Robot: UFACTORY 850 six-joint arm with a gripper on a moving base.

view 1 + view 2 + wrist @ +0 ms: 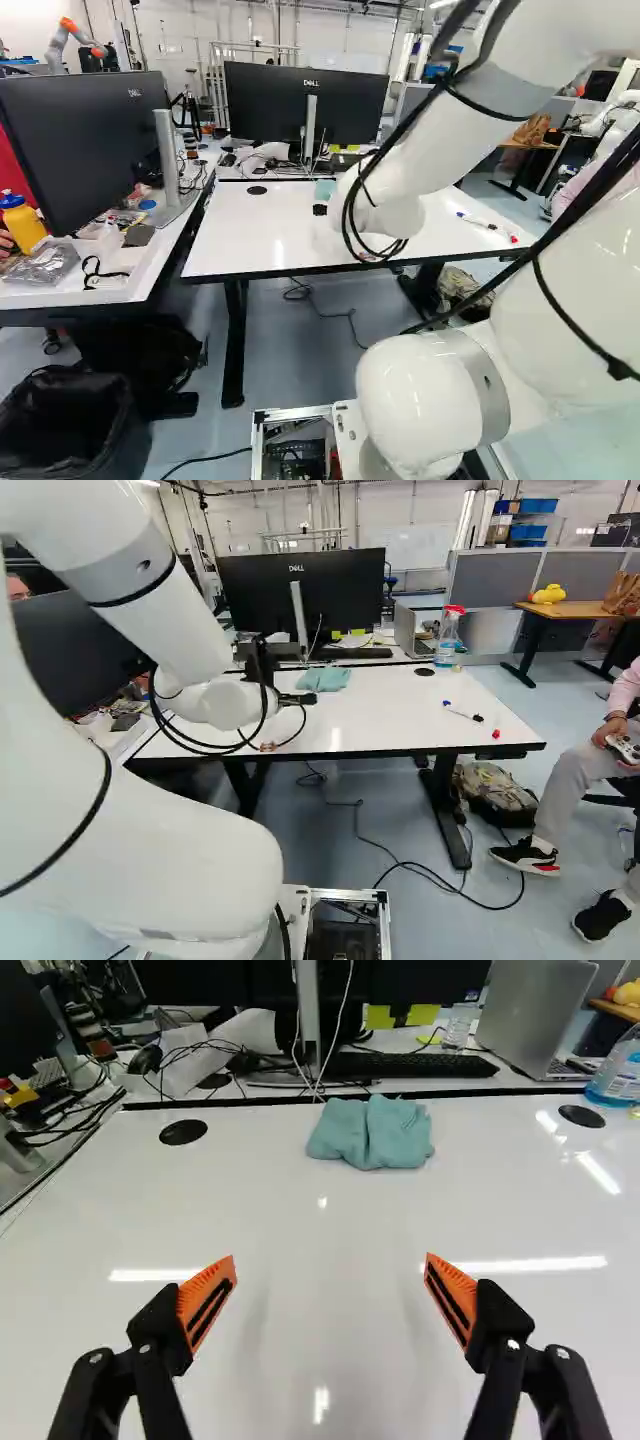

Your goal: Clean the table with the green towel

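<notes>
Fingers (308,699): released, spread wide, in front of the keyboard (425,1066)
Green towel (368,1135): bunched on the surface (320,1220), just in front of the keyboard
Spray bottle (448,638): right of the keyboard
Marker (460,713): nearer, right of the keyboard

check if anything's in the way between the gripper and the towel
Nothing visible is: only bare table lies between the open gripper and the towel. The keyboard is beyond the towel.
</notes>
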